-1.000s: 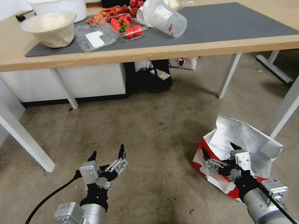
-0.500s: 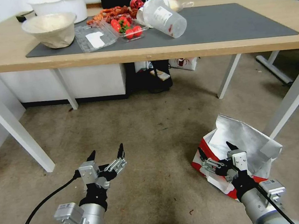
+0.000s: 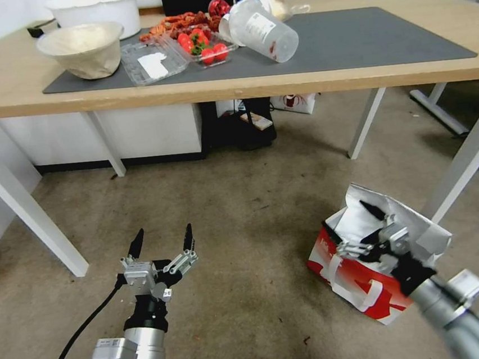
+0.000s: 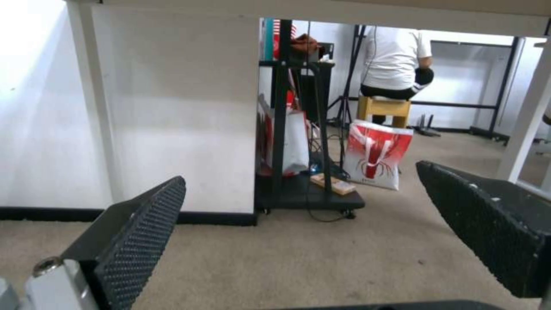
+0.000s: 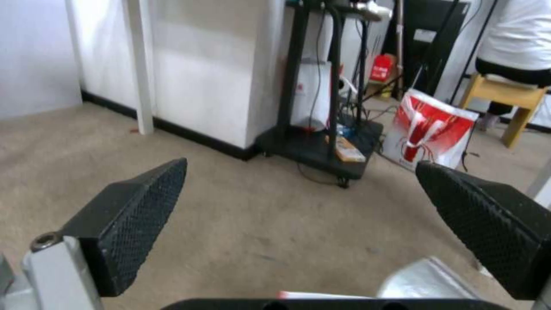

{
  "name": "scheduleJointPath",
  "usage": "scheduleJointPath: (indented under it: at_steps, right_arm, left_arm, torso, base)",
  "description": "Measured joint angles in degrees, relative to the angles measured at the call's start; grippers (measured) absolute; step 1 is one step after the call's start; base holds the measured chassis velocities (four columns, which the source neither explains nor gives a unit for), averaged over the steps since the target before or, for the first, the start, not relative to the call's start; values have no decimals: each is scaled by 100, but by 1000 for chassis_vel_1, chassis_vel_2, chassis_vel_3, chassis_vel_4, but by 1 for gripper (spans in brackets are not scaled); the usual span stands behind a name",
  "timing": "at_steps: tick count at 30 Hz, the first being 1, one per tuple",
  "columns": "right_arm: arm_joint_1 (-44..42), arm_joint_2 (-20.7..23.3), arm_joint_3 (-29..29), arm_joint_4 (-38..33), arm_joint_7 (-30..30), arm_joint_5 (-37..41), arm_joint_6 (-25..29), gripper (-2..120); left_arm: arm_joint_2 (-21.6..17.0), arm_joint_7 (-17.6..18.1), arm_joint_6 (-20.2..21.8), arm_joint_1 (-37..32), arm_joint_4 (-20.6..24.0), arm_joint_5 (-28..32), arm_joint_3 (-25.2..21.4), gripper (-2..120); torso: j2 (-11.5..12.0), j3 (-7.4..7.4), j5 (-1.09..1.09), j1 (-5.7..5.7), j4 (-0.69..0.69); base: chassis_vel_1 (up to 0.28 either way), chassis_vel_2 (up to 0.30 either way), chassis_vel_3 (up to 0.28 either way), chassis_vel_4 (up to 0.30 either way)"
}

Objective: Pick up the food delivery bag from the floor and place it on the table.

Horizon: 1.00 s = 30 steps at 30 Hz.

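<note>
Right pincer [image 3: 352, 220], fingers spread and grasping nothing, is seen over the open foil-lined mouth of the food delivery bag [image 3: 368, 280]. The bag is stood on the floor [image 3: 243, 213] beside a white leg of the desk [image 3: 354, 75]. Left pincer [image 3: 162, 237], likewise released, is held above bare carpet.

The head camera looked forward and down over the worn brownish carpet floor [image 3: 226, 214]. Both wrist cameras sat low, facing forward, sharing a red-and-white lobster-printed paper bag [image 4: 376, 153] [image 5: 431, 130].
</note>
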State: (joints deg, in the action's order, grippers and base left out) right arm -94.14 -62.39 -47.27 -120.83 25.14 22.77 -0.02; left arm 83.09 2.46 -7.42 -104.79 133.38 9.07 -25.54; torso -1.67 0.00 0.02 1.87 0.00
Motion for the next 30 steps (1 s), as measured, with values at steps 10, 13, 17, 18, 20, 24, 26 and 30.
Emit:
scheduleJointPath:
  at_steps: [10,13,17,18,20,24,26,30]
  right_arm:
    - [1346,1898,526,1918,510,811,61,100]
    - [1881,2228,913,2499,717,774,17,100]
    - [2455,2466,1399,2930,783,628,-12,100]
    - [2455,2466,1399,2930,783,628,-12,100]
    - [2979,2532,1755,3328,983,260,15,100]
    - [3700,2534,2420,3896,1181,-210,119,100]
    - [4002,2517,2745,4132,1213,-327,135,100]
    - [4466,2478,3177,4472,1368,-538,161,100]
  left_arm:
    - [50,-175,128,-62,79,-18,-35,100]
    - [65,-178,241,-87,96,45,-53,100]
    - [73,-175,343,-101,90,114,-105,100]
    - [73,-175,343,-101,90,114,-105,100]
    - [84,-173,356,-100,47,132,-115,100]
    - [100,-168,369,-110,37,177,-116,100]
    - [104,-166,369,-110,31,179,-125,100]
    - [115,-163,369,-105,26,180,-143,100]
  torso:
    - [-7,0,0,2,0]
    - [-9,0,-2,2,0]
    - [-11,0,-2,2,-2]
    - [-11,0,-2,2,-2]
    - [-12,0,-2,2,-1]
    - [-13,0,-2,2,0]
    - [-13,0,0,3,-1]
    - [-14,0,-2,3,0]
  base:
    - [0,0,0,0]
    - [0,0,0,0]
    - [0,0,0,0]
    - [0,0,0,0]
    - [0,0,0,0]
    - [0,0,0,0]
    - [0,0,0,0]
    - [0,0,0,0]
